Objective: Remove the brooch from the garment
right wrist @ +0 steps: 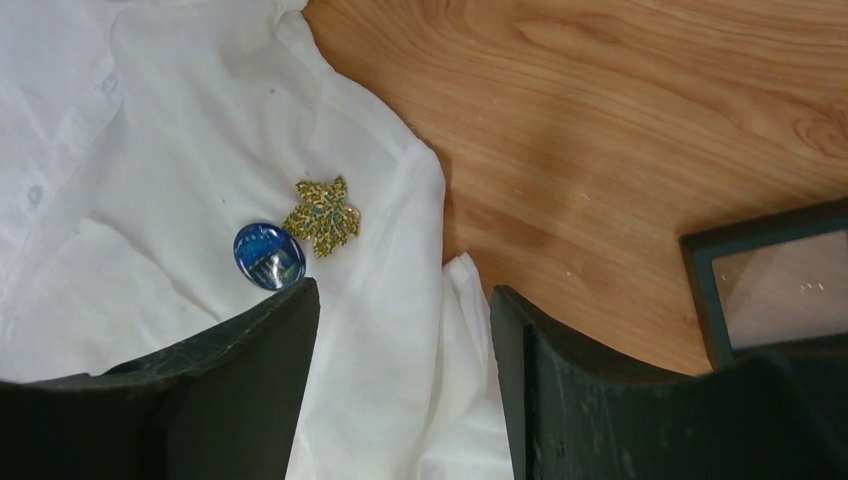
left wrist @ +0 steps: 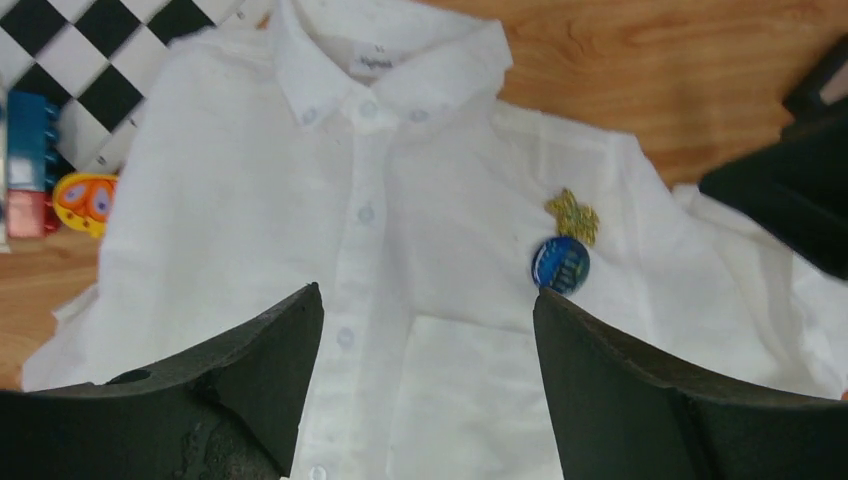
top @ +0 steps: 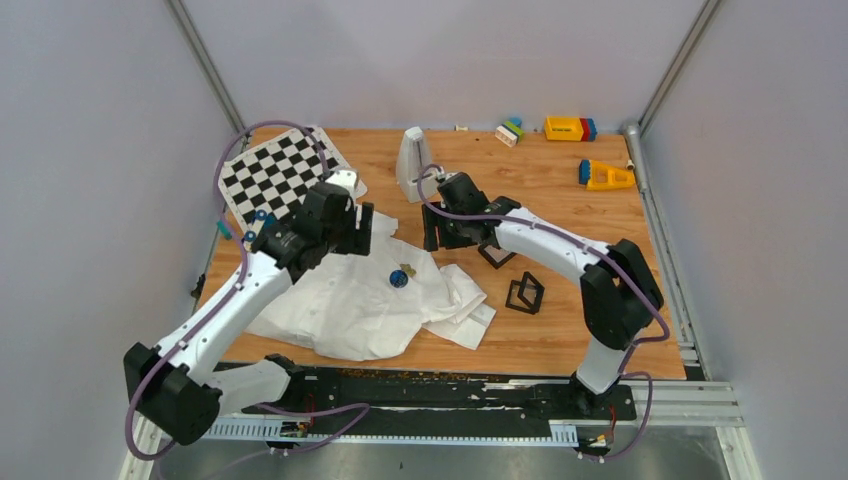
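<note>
Brooch, a glittering gold leaf shape, sits on the chest of the white shirt, just beside a round blue badge. The white shirt lies face up on the wooden worktop. My left gripper and my right gripper both hang over the cloth near the brooch, fingers spread apart.

No legible text anywhere. Short grey printed word on white neck label inside collar of white long-sleeved cloth shirt: too small and blurred to read in left wrist view. Pale streaky marks, possibly lettering or a picture, on round glossy blue badge lying on shirt chest: unreadable in both wrist views, only a dark dot in top view.
</note>
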Tool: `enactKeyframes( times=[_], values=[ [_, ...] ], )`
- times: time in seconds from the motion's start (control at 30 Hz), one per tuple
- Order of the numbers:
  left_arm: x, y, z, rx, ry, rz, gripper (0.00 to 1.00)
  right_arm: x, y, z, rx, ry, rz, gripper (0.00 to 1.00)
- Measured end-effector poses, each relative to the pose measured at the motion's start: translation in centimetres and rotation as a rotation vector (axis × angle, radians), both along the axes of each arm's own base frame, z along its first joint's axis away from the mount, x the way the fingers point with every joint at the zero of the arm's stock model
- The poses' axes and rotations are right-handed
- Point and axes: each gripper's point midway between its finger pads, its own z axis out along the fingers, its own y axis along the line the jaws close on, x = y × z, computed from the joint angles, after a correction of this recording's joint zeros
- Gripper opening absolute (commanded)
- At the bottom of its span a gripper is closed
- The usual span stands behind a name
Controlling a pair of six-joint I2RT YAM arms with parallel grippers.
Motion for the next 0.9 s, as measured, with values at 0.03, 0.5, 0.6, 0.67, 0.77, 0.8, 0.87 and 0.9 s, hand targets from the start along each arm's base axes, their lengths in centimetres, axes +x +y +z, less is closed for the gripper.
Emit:
enactKeyframes(
  times=[0.03, 0.5, 0.6, 0.67, 0.77, 0.8, 0.87, 0.9],
  values=[
    [-1.1, -0.3, -0.4, -0.016, -0.002, -0.023, 0.80, 0.3, 0.5, -0.7, -0.010, 0.014, 0.014, 0.63],
    [-9.3, -1.9, -12.6, -0.207, 0.275, -0.062, 0.56, 2.0, 4.0, -5.9, -0.126, 0.059, 0.092, 0.60],
    [-9.7, -2.6, -13.6, -0.259, 0.300, -0.049, 0.54, 1.6, 3.9, -7.0, -0.165, 0.083, 0.090, 0.60],
    [-9.9, -2.9, -13.9, -0.278, 0.312, -0.044, 0.53, 1.6, 3.8, -7.8, -0.191, 0.098, 0.079, 0.60],
    [-9.8, -3.1, -14.2, -0.297, 0.318, -0.033, 0.51, 1.7, 3.0, -9.2, -0.254, 0.127, 0.041, 0.53],
    [-9.8, -3.2, -14.2, -0.302, 0.319, -0.030, 0.47, 1.7, 2.9, -9.2, -0.256, 0.127, 0.038, 0.49],
    [-9.8, -3.2, -14.4, -0.309, 0.320, -0.023, 0.48, 1.9, 2.7, -9.7, -0.284, 0.138, 0.020, 0.32],
    [-9.8, -3.2, -14.4, -0.312, 0.320, -0.021, 0.49, 2.1, 2.7, -9.6, -0.287, 0.135, 0.009, 0.20]
  ],
)
